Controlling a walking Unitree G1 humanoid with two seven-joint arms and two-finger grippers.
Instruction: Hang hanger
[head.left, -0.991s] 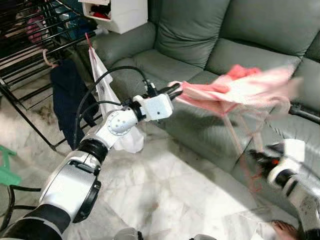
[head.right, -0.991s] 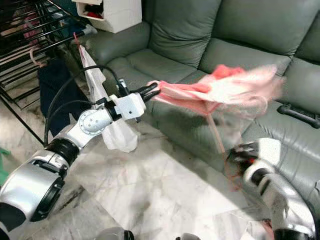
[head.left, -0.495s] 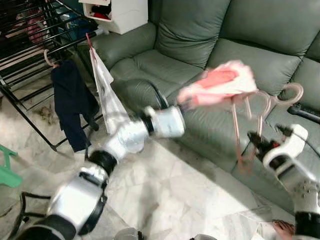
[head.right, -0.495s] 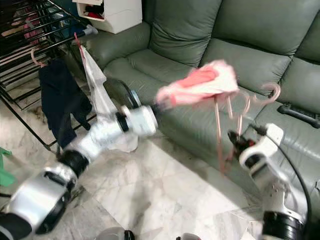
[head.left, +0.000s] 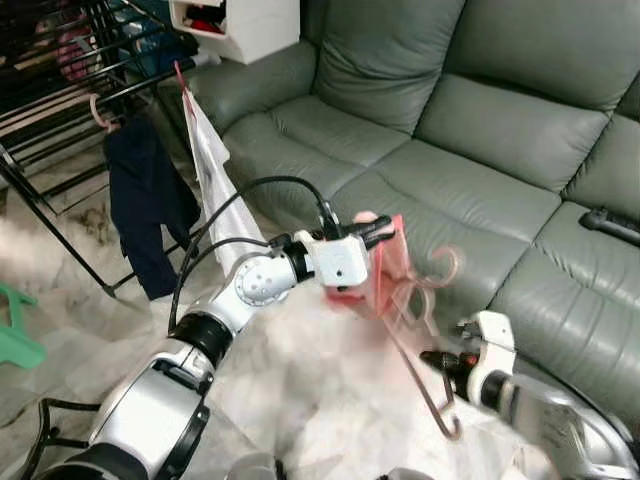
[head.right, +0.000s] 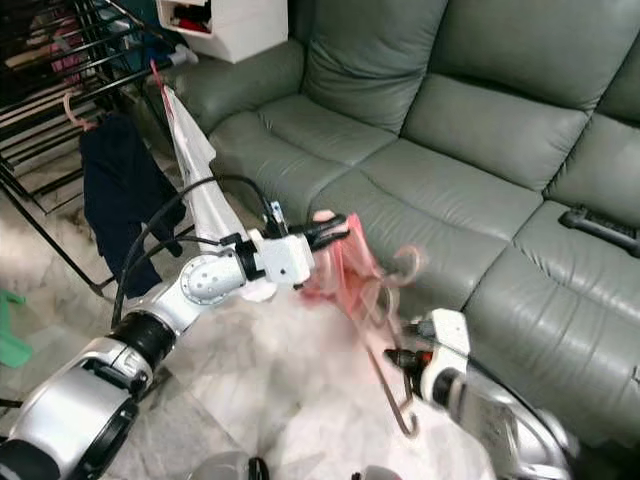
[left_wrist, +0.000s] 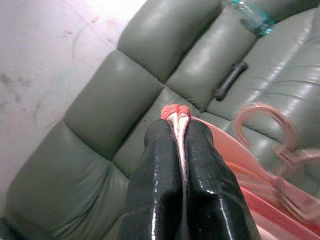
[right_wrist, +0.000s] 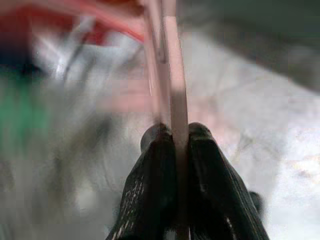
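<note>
Before the green sofa, left claw pinches pink cloth; right claw clamps the hanger.

Grey-green leather sofa on pale marble floor.

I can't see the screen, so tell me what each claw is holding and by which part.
The left claw pinches the pink garment by its top edge. The right claw grips the pink hanger by its sloping shoulder arm.
</note>
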